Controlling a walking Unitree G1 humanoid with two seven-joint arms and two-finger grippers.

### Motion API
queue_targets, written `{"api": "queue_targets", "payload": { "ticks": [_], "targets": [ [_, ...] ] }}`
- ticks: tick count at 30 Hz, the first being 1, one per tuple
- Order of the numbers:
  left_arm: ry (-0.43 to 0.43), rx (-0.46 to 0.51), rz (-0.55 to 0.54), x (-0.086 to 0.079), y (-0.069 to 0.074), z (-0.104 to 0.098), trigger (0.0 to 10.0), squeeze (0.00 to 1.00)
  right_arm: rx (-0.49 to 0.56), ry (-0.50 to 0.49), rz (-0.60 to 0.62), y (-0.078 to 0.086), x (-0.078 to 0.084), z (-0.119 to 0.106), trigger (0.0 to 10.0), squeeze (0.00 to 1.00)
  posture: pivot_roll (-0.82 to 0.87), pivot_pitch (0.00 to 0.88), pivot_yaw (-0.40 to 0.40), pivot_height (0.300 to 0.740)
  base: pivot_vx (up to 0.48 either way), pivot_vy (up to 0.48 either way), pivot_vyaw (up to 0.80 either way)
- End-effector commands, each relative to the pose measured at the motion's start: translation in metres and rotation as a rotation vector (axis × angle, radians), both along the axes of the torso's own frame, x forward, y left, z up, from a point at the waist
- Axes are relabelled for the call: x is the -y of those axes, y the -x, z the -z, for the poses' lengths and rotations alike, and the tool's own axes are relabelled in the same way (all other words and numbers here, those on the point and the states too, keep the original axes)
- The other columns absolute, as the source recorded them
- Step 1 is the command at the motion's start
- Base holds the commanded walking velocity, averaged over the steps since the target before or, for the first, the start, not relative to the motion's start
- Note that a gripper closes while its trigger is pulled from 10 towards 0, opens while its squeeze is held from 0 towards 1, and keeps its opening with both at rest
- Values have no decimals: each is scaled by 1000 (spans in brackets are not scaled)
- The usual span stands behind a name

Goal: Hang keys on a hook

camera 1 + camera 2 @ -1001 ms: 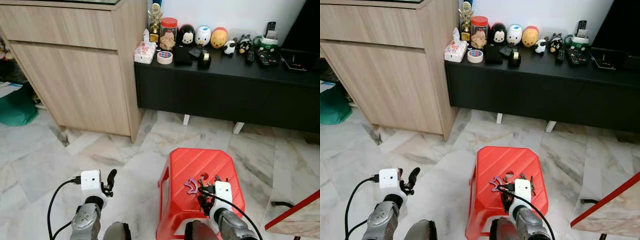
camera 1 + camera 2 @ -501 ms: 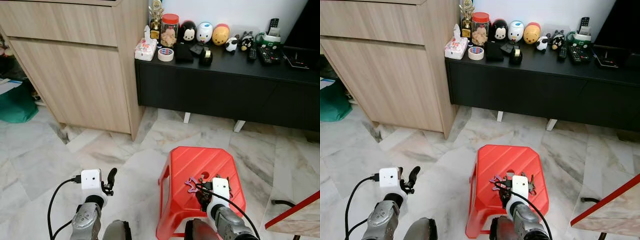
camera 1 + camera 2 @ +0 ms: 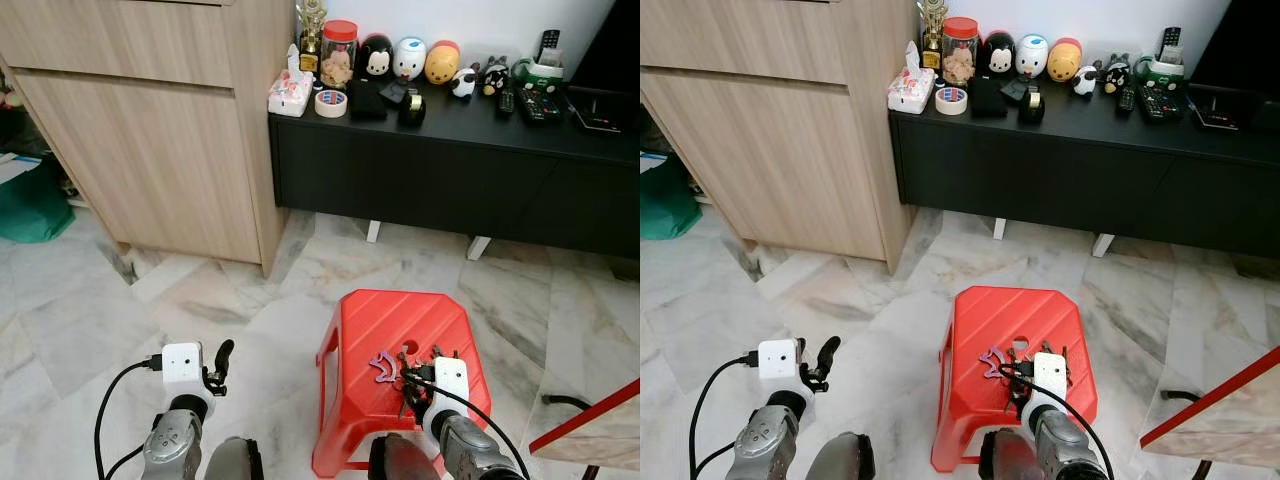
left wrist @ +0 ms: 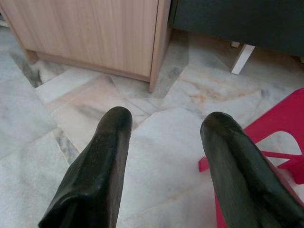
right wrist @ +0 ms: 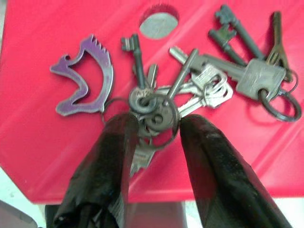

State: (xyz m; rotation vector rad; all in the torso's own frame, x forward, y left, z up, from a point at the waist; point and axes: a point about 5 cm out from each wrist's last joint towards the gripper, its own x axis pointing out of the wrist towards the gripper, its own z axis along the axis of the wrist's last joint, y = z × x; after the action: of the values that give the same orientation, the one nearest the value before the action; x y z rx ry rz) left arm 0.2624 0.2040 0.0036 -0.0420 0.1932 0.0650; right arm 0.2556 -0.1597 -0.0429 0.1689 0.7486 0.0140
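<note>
on the red stool [image 3: 390, 330], right tool [image 5: 154, 130] partly hides keys [image 5: 190, 90].

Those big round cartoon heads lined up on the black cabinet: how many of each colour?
Black head: 1
White head: 1
Yellow head: 1
Total: 3

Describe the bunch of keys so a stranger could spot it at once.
Find the red stool on the marble floor, before the black cabinet. The bunch of keys lies on its seat, by the right gripper; a purple shark-shaped tag marks it.
</note>
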Motion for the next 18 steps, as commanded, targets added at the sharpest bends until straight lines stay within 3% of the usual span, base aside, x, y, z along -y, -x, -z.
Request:
{"api": "queue_targets", "payload": {
  "ticks": [1,18],
  "targets": [
    [-7,-11,6,1,4,3,10000,0,0,-3,14,0,4,0,10000,0,10,100,-69,631,0,0,0],
    [-27,-6,23,2,2,1,10000,0,27,-22,23,-5,1,-4,10000,0,13,99,-69,631,0,0,0]
  ]
}}
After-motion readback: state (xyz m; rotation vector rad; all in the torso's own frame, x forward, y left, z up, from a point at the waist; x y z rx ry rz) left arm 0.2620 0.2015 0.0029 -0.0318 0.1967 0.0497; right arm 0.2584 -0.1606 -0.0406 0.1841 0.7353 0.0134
